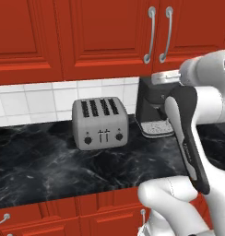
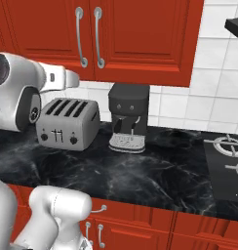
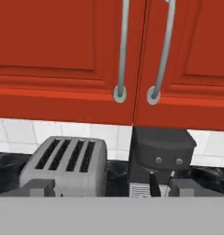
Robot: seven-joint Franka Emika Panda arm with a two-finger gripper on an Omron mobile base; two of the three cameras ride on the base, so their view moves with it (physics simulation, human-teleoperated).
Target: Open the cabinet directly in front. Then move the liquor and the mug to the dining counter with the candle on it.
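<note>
Plainly nothing of the task is done yet: the red wall-hung cabinet [image 3: 132,59] with raised-panel double doors hangs straight ahead with both doors flush shut, their edges meeting at a thin seam. Its two long curved silver bar handles [image 3: 159,50] stand side by side on either side of that seam, untouched.

With the doors closed, the bottle and the mug cannot be seen, so I judge they sit behind them; opening comes first, then two carries to the island counter.

The claw [image 3: 104,187] hangs below and short of the handles, its two dark fingertips [image 3: 38,187] spread wide apart and bare, grasping nothing. The white arm [image 1: 197,120] reaches up from the base toward the doors.

Beneath the cabinet, against white wall tiles [image 1: 36,99], a grey four-slot toaster [image 1: 101,122] stands on the black white-veined marble countertop [image 1: 50,166], with a dark coffee machine [image 2: 129,117] just beside it. To the right lies a black hob [image 2: 230,166]. Red base cabinets [image 2: 189,232] run below.
</note>
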